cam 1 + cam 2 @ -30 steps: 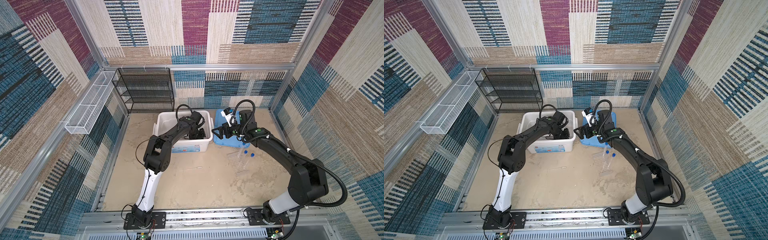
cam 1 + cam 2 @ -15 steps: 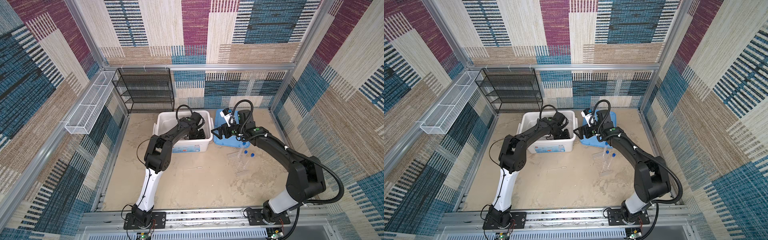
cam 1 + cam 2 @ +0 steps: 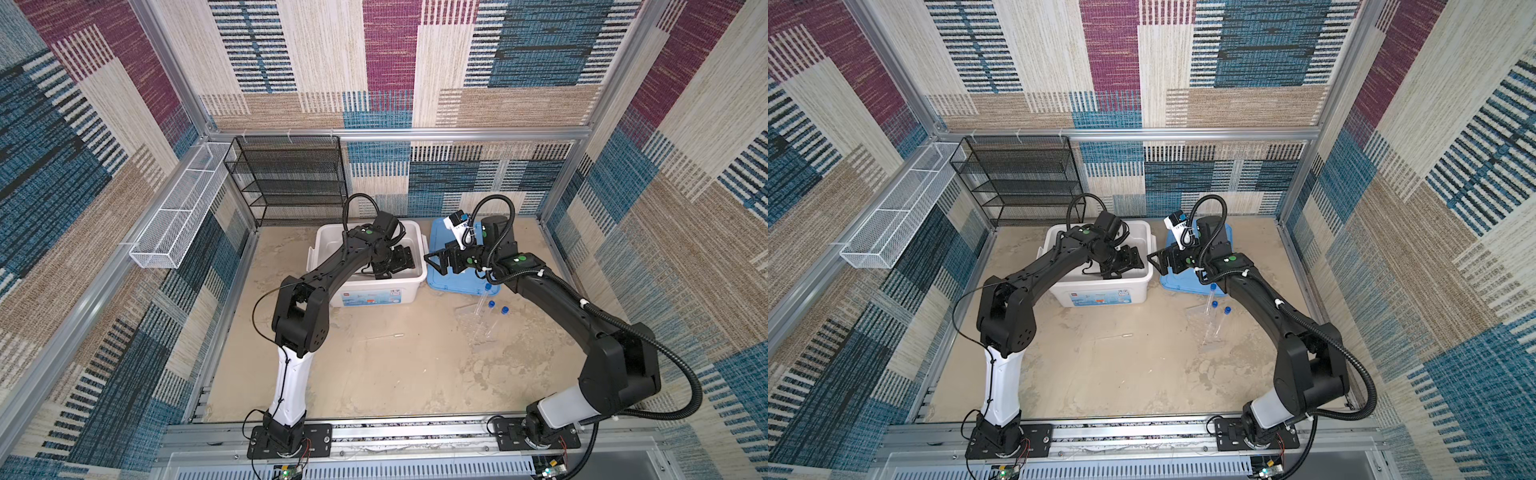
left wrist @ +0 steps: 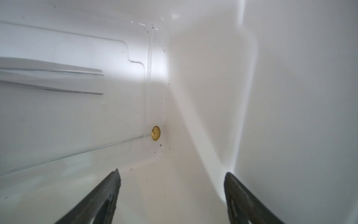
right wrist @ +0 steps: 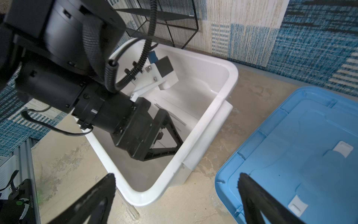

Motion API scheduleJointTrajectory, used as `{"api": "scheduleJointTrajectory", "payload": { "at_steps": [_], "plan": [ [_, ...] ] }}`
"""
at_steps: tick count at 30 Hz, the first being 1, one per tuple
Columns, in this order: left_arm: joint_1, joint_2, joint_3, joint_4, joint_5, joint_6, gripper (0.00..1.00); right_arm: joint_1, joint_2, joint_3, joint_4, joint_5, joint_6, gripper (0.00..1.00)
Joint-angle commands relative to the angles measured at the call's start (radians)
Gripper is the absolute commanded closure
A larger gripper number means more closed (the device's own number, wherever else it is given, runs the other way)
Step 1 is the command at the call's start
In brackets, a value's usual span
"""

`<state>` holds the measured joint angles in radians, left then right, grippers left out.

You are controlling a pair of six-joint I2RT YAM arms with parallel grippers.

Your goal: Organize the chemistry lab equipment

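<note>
Left hand (image 4: 172,172), spread and empty, hangs inside the white tub (image 4: 290,97) above the spoon-tipped rod (image 4: 77,153) lying on its floor, stowed there, I judge; right hand (image 5: 176,174) hovers spread beside the tub. Blue-capped tubes (image 3: 491,305) lie on the desk (image 3: 374,374), likely my next pickup.

Bright, even light (glare whitens the tub (image 4: 290,97) interior).

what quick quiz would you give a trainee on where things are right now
1. True or false: the left gripper is inside the white tub.
2. Where do the blue-capped tubes lie? A in the tub, B on the table, C in that gripper.
3. How many blue caps show there?
Key: 1 true; 2 B; 3 three.
</note>
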<state>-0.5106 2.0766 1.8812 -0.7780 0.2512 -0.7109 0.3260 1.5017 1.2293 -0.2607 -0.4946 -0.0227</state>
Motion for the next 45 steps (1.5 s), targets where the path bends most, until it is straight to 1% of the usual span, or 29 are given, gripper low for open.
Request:
{"api": "scheduleJointTrajectory", "payload": {
  "at_steps": [1, 3, 5, 7, 10, 12, 13, 14, 16, 18, 21, 23, 25, 27, 29, 33, 35, 36, 39, 40, 42, 45],
  "plan": [
    [-0.002, -0.105, -0.028, -0.003, -0.078, 0.011, 0.09, 0.001, -0.040, 0.010, -0.003, 0.025, 0.016, 0.00],
    [-0.002, -0.186, -0.069, 0.008, -0.108, 0.016, 0.05, 0.001, -0.073, 0.005, -0.010, 0.033, 0.020, 0.00],
    [-0.005, -0.279, -0.121, 0.011, -0.145, -0.016, 0.00, 0.002, -0.104, 0.004, -0.030, 0.044, 0.026, 0.01],
    [-0.007, -0.374, -0.193, 0.036, -0.169, -0.065, 0.01, 0.003, -0.132, 0.006, -0.060, 0.056, 0.025, 0.01],
    [-0.009, -0.510, -0.318, 0.064, -0.211, -0.184, 0.01, 0.039, -0.188, -0.014, -0.101, 0.100, -0.019, 0.01],
    [-0.015, -0.595, -0.426, 0.100, -0.222, -0.323, 0.01, 0.089, -0.231, -0.046, -0.101, 0.133, -0.060, 0.01],
    [-0.019, -0.640, -0.495, 0.135, -0.218, -0.407, 0.00, 0.124, -0.250, -0.060, -0.100, 0.158, -0.077, 0.01],
    [-0.025, -0.683, -0.563, 0.161, -0.219, -0.500, 0.02, 0.158, -0.264, -0.070, -0.100, 0.182, -0.087, 0.01],
    [-0.036, -0.754, -0.671, 0.201, -0.214, -0.656, 0.08, 0.207, -0.280, -0.081, -0.103, 0.203, -0.095, 0.01],
    [-0.064, -0.799, -0.743, 0.203, -0.229, -0.798, 0.14, 0.231, -0.286, -0.088, -0.110, 0.214, -0.088, 0.01],
    [-0.144, -0.840, -0.828, 0.204, -0.271, -0.993, 0.22, 0.253, -0.293, -0.099, -0.117, 0.239, -0.074, 0.00],
    [-0.219, -0.844, -0.879, 0.223, -0.314, -1.108, 0.25, 0.266, -0.304, -0.113, -0.114, 0.248, -0.065, 0.00],
    [-0.284, -0.831, -0.909, 0.248, -0.364, -1.197, 0.27, 0.270, -0.318, -0.135, -0.105, 0.247, -0.055, 0.00],
    [-0.338, -0.800, -0.918, 0.261, -0.411, -1.257, 0.31, 0.272, -0.339, -0.158, -0.090, 0.246, -0.046, 0.00],
    [-0.368, -0.752, -0.917, 0.285, -0.409, -1.311, 0.34, 0.272, -0.362, -0.183, -0.073, 0.241, -0.042, 0.00],
    [-0.396, -0.655, -0.908, 0.353, -0.412, -1.365, 0.39, 0.273, -0.401, -0.226, -0.046, 0.235, -0.034, 0.00],
    [-0.400, -0.608, -0.892, 0.354, -0.423, -1.377, 0.44, 0.274, -0.411, -0.242, -0.032, 0.228, -0.027, 0.00],
    [-0.402, -0.581, -0.881, 0.342, -0.433, -1.384, 0.48, 0.274, -0.416, -0.251, -0.024, 0.218, -0.024, 0.00],
    [-0.402, -0.516, -0.878, 0.349, -0.428, -1.420, 0.69, 0.274, -0.422, -0.274, -0.014, 0.197, -0.019, 0.00],
    [-0.403, -0.497, -0.877, 0.350, -0.418, -1.430, 0.71, 0.274, -0.423, -0.284, -0.010, 0.195, -0.017, 0.00],
    [-0.404, -0.468, -0.874, 0.358, -0.405, -1.434, 0.71, 0.274, -0.428, -0.303, -0.003, 0.187, -0.016, 0.00],
    [-0.409, -0.438, -0.863, 0.343, -0.418, -1.438, 0.63, 0.274, -0.436, -0.323, 0.005, 0.186, -0.024, 0.00]
  ]
}}
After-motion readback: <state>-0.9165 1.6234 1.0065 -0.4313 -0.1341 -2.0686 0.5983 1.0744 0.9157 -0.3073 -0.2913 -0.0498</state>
